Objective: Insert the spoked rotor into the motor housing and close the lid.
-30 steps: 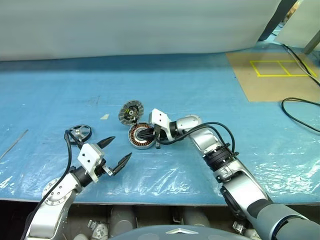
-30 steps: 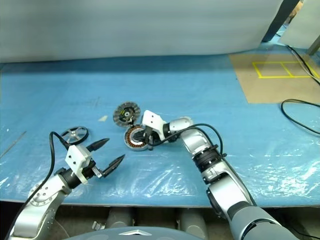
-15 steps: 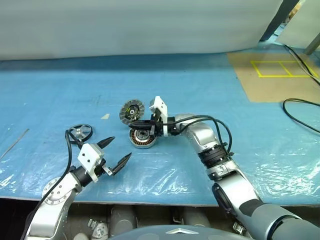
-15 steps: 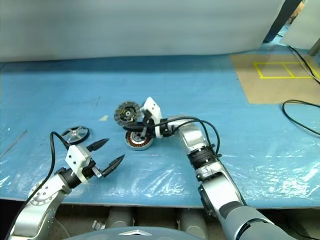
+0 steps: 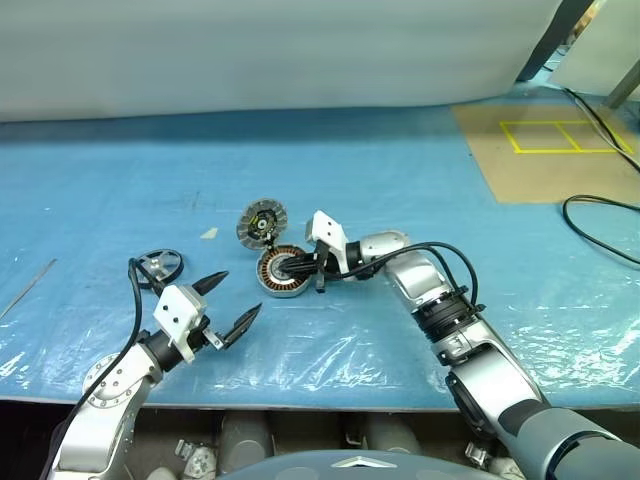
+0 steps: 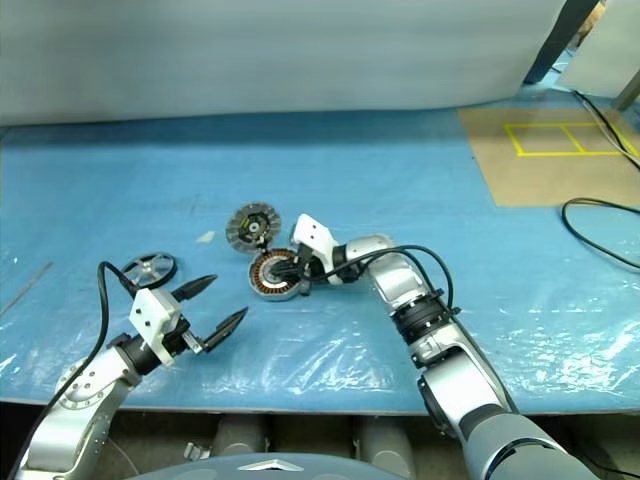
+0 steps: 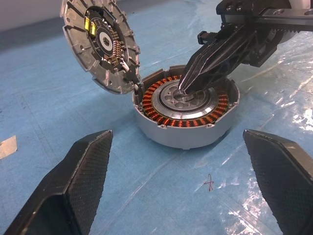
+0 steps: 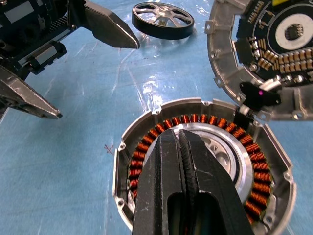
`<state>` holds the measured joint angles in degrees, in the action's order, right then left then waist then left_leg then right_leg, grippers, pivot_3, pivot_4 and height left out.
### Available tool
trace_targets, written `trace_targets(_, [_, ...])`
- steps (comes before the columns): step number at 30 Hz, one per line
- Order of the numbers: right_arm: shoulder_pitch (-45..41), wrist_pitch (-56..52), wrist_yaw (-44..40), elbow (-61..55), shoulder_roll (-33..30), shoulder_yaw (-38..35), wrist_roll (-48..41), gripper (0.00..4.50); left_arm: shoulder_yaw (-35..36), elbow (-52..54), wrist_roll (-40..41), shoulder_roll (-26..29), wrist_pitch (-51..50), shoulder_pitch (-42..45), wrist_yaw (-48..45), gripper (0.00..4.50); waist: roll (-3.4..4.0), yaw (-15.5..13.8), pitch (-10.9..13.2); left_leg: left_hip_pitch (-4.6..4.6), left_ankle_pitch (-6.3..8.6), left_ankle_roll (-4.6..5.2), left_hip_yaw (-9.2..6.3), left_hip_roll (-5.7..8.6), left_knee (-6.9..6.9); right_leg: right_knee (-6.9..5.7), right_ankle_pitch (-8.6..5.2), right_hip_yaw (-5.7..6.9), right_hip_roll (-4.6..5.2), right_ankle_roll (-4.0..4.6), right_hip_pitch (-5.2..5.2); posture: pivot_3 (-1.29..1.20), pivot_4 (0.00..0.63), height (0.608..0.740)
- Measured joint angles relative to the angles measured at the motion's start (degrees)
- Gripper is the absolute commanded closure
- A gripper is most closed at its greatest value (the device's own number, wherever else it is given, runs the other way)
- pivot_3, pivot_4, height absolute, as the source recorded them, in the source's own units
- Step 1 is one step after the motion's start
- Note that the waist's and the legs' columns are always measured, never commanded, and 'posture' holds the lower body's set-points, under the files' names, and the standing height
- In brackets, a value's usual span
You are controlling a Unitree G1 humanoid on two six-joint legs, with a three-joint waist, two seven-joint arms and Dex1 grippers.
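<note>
Two pincers are at work: your right pincer (image 5: 291,267) is pressed fully shut, holding nothing, its tips resting on the silver centre of the motor housing (image 5: 283,272) mid-tabletop, while your left pincer (image 5: 232,305) hangs wide open and empty nearer you. The lid (image 5: 261,222) stands tilted open at the housing's far edge, and the spoked rotor (image 5: 160,266) lies untouched, well to the left. You seem to be readying the housing, so next clear the right pincer and fetch the rotor with the left.
</note>
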<state>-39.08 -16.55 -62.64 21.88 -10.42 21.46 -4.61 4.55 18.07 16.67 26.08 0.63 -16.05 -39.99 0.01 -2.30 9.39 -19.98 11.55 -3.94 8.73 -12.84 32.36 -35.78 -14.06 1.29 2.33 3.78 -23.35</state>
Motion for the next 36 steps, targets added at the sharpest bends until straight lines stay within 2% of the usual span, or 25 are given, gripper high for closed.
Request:
trace_targets(17, [-0.75,3.11,1.49,1.77,-0.85,2.94,3.95,4.45,0.00,-0.22,0.00,0.30,0.00,0.59,0.01,0.00,0.01,-0.03,-0.04,0.04,0.00,0.00,0.00,0.01,-0.01,0.00,0.00,-0.01,0.01,0.00,0.19,0.00,0.150,0.740])
trace_targets(28, [-1.66,1.78,2.57,1.63,-1.56,4.45,5.26,4.45,0.00,-0.66,0.00,0.81,0.01,1.40,-0.53,0.00,0.06,-0.23,-0.10,0.56,0.12,0.21,0.00,0.04,0.00,-0.01,-0.01,-0.02,0.07,-0.01,0.74,0.00,0.150,0.740])
trace_targets(36, [-1.95,0.58,2.30,1.62,-1.74,4.08,4.43,4.45,0.00,-1.24,0.00,0.92,0.01,2.25,-0.91,0.00,0.09,-0.30,-0.29,0.70,0.13,0.22,0.00,0.10,-0.02,0.05,-0.01,-0.04,0.14,-0.01,0.74,0.00,0.150,0.740])
